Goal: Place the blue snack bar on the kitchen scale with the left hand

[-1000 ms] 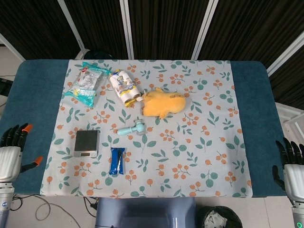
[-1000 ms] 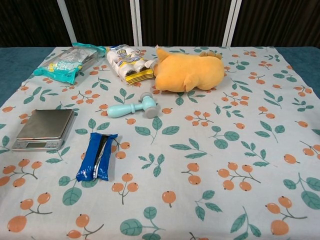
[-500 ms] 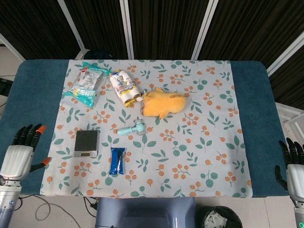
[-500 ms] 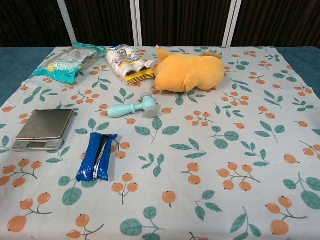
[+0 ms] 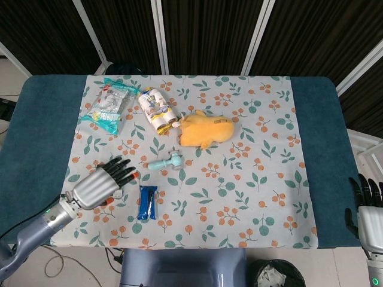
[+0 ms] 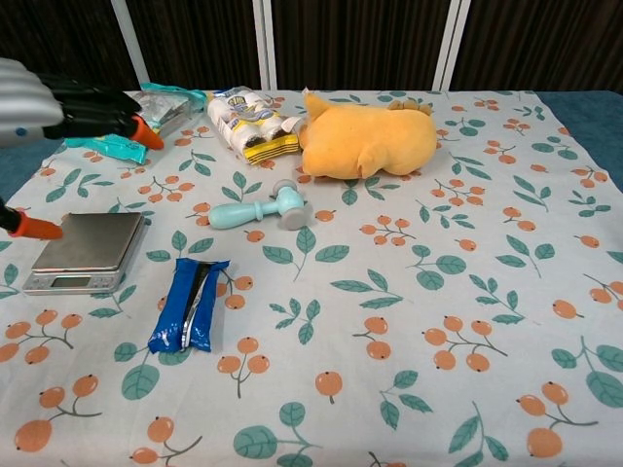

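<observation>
The blue snack bar [image 5: 147,202] lies just right of the empty, spread left hand [image 5: 103,182], which hides the kitchen scale [image 6: 86,252] only from the head.

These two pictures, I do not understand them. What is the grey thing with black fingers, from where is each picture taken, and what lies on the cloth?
It is a robot with two arms, each ending in a mechanical hand. One camera looks down from its head, the other looks forward from its chest.

The grey left hand hangs open above the small silver kitchen scale and holds nothing. The right hand waits open at the table's edge.

On the leaf-patterned cloth lie a blue foil snack bar, a pale blue toy hammer, an orange plush animal, a yellow-and-white packet and a clear teal-edged bag.
</observation>
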Robot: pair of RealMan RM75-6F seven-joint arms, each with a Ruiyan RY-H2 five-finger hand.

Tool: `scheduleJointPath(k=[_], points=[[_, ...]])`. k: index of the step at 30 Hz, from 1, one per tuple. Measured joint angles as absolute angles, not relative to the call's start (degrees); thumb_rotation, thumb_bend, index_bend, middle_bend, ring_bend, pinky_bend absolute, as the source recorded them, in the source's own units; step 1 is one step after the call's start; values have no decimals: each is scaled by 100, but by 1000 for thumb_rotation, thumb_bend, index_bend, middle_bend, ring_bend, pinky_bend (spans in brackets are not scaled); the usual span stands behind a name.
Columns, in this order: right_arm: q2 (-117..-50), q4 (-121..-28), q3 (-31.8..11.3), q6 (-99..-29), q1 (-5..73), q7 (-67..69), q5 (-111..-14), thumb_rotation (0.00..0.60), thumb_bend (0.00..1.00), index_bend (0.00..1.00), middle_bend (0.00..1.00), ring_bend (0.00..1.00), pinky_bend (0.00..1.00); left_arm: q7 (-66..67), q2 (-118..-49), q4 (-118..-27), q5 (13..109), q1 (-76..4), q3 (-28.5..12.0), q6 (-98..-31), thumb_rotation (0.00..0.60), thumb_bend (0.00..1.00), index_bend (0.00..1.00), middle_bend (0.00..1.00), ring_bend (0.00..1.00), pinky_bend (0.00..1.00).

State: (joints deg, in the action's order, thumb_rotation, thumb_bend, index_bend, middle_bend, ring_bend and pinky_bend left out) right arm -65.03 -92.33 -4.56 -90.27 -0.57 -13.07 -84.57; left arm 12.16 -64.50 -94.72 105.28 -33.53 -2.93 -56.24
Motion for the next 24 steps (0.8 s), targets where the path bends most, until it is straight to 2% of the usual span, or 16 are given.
scheduleJointPath(k=[7,24], points=[[-6529,-9198,-441,-8984,-48,-1317,-8438,600,577,59,32,15,0,1118,-6863,-9204,10892,-3832,-121,-5202,600,138,142,146,49,171],[-6502,-9238,-475,-9058,-80,-1311,-8412,600,577,59,31,15,0,620,-7713,-8302,11379,-4389,247,-5176,600,138,153,178,74,214]])
